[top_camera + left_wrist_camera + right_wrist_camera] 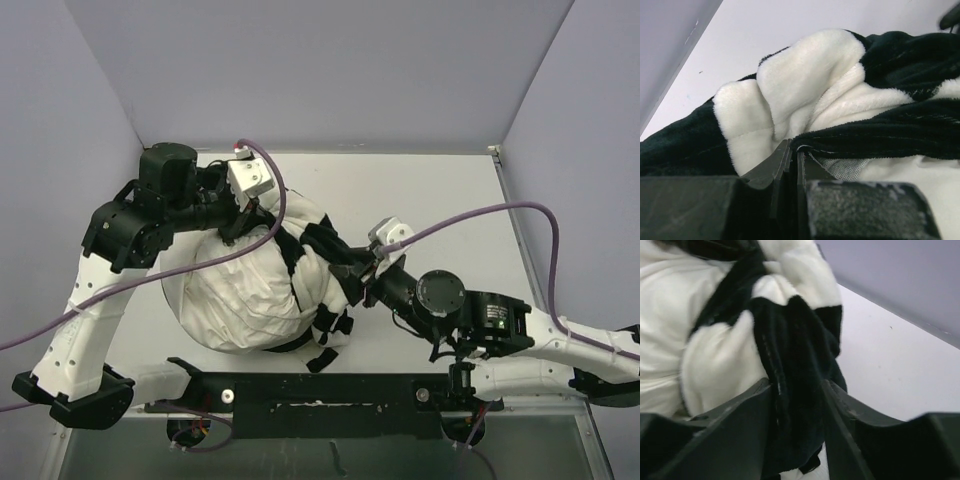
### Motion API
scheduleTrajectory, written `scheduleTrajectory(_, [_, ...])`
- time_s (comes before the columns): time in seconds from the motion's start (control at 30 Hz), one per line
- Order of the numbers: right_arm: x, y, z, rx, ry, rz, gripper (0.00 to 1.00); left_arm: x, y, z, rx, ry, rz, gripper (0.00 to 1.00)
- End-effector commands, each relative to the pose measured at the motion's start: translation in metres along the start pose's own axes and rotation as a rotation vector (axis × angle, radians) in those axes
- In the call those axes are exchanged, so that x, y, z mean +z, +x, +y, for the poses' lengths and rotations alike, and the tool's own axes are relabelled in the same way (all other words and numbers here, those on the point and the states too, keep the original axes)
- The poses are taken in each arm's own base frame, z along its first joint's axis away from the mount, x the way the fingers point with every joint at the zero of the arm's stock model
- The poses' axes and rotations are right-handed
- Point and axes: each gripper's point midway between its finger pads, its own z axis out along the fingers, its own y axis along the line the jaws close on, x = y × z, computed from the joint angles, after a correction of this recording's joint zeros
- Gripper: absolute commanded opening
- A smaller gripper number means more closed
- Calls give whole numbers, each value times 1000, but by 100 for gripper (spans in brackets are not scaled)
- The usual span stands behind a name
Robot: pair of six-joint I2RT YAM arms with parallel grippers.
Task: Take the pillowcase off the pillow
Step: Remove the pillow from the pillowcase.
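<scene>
Black rail (320,390) bolted along the near edge of the table (440,190), flanked by both arm bases (75,395). Just beyond, resting on the tabletop left of centre: plump white pillow (235,295), wrinkled and largely uncovered. Bunched against its right and far sides: checkered pillowcase (320,250), black and white squares crumpled into thick folds, with a few black scraps trailing at the pillow's near right corner. From the right, high over the table: right gripper (355,272), closing on a thick black fold of the pillowcase. Through its wrist camera, fingers (735,415) on either side of the dark plush, still closing on the fabric between them, with white plush and smoother pillow cloth off to the left and pale tabletop to the right. Over the pillow's far side, from the left: left gripper (242,222), drawn almost together on a thin edge of the pillowcase. Through that wrist camera, fingers (771,170) pinching the hem where black plush meets a white square, with a strip of greyish-white lining showing just below the seam and more black-and-white folds heaped behind. Looping across the scene from both wrists: purple cables (470,213). Farther back: pale tabletop, then grey walls (320,70) closing in on three sides.
</scene>
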Motion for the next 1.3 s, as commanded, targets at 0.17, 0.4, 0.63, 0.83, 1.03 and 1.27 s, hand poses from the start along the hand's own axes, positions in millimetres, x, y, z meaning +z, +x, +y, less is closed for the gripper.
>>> scheduleTrajectory(0.17, [32, 21, -57, 55, 156, 102, 4, -14, 52, -47, -70, 182, 204, 0])
scheduleTrajectory(0.4, [49, 66, -84, 36, 203, 219, 0, -26, 52, -56, -43, 196, 191, 0])
scheduleTrajectory(0.63, [17, 14, -57, 96, 0, 114, 70, -21, 57, -36, -23, 88, 196, 0])
scheduleTrajectory(0.83, [-40, 14, 18, 68, -511, 88, 84, -18, 57, -32, -9, 72, 191, 0])
scheduleTrajectory(1.03, [-50, 35, 54, 80, -748, 190, 88, -17, 54, -31, -13, 71, 184, 0])
scheduleTrajectory(1.27, [-20, 42, 31, -26, -596, 224, 82, -20, 53, -31, -17, 68, 188, 0])
